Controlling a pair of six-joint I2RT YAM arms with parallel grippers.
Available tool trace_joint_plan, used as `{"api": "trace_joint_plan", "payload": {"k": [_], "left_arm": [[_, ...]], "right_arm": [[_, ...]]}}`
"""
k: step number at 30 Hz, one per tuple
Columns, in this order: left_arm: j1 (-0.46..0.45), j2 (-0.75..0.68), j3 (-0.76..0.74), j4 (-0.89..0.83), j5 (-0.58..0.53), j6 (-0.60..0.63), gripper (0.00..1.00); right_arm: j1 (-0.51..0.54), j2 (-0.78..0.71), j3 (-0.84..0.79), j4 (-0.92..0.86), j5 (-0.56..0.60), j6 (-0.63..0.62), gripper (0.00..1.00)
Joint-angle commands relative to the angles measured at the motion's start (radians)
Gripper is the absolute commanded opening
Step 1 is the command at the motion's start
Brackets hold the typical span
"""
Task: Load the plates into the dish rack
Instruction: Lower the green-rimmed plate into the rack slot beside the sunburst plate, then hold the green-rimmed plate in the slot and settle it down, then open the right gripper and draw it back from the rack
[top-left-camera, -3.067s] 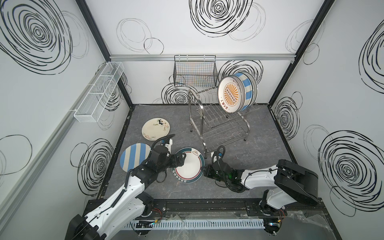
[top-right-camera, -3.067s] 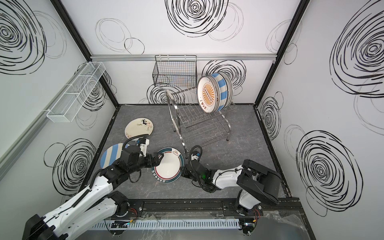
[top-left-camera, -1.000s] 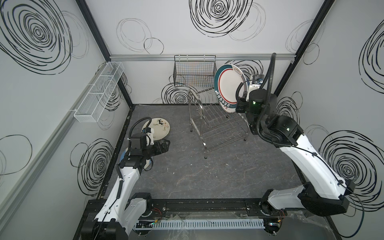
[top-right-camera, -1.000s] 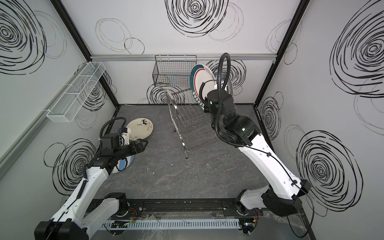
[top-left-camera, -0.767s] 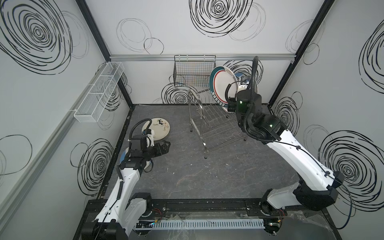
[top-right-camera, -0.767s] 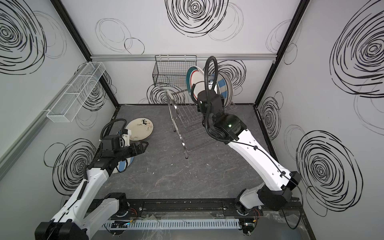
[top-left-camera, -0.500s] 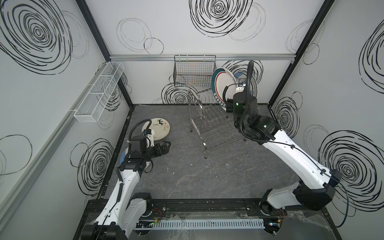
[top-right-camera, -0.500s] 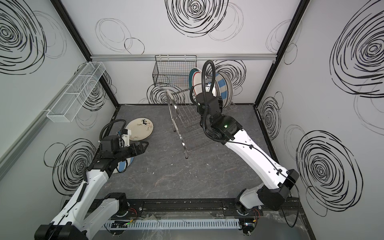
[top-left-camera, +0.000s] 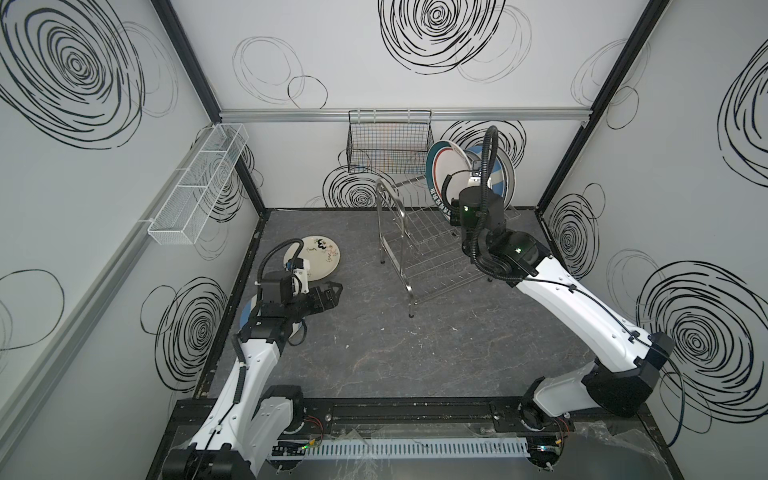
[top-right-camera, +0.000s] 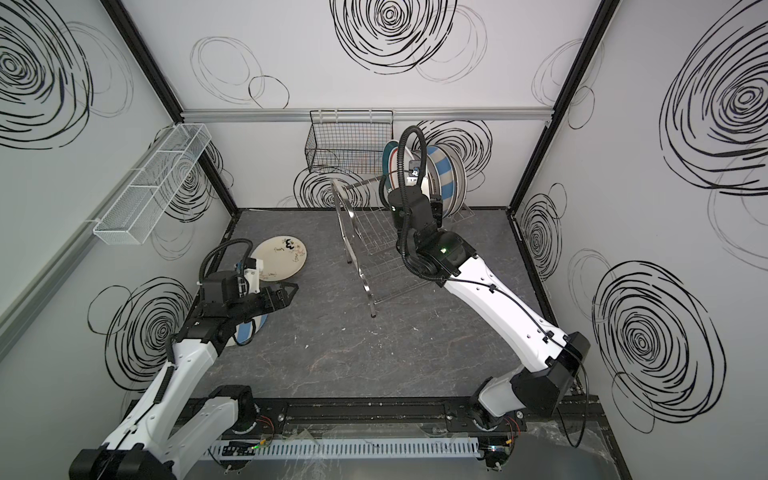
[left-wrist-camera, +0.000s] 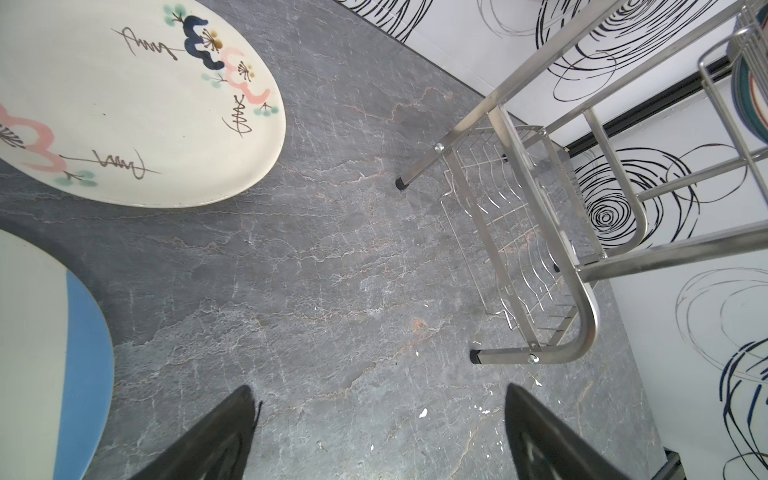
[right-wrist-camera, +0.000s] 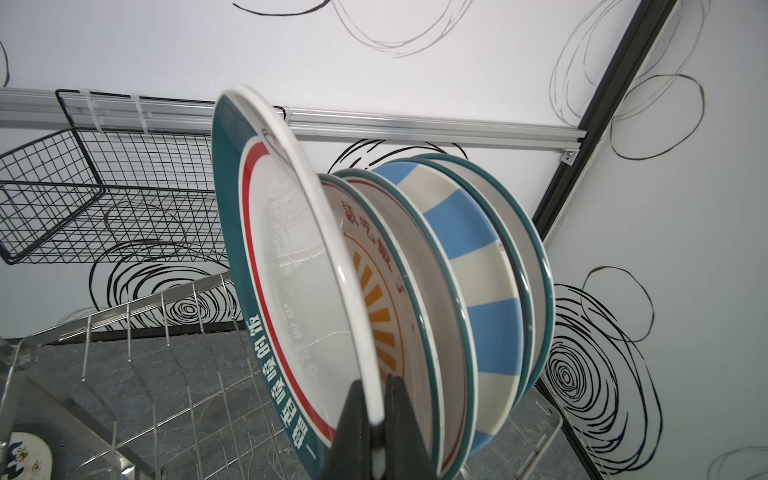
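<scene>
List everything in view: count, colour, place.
table: one, dark grey, cell floor.
dish rack: one, steel, table's rear.
racked plates: at least four, sunburst, blue-cream striped, teal-edged, upright in rack.
teal-rimmed plate: one, white centre, upright beside racked plates.
floral plate: one, cream, flat on table.
striped plate: one, blue-cream, flat under left arm.
wire basket: one, black, back wall.
mesh tray: one, white, left wall.
left gripper: one, black, open above table.
right gripper: one, black, shut on teal-rimmed plate's edge.

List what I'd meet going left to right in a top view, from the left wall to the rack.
white mesh tray → flowered plate → dish rack
</scene>
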Motion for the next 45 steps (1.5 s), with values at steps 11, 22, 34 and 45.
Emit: {"api": "trace_joint_plan", "payload": {"k": [11,22,34,45], "left_arm": [[0.006,-0.012,-0.004,0.045,0.019,0.011,0.96],[0.015,-0.012,-0.004,0.043,0.01,0.012,0.96],[0.034,-0.01,0.003,0.027,-0.014,0.007,0.96],[0.04,0.002,0.021,-0.022,-0.178,-0.026,0.96]], "right_arm": [[-0.024,0.032,-0.019,0.078,0.028,0.016,0.0],[-0.032,0.016,-0.062,0.073,-0.002,0.032,0.06],[-0.024,-0.038,-0.064,0.048,-0.005,0.022,0.33],[0.034,-0.041,0.062,-0.072,0.004,0.002,0.6]]}}
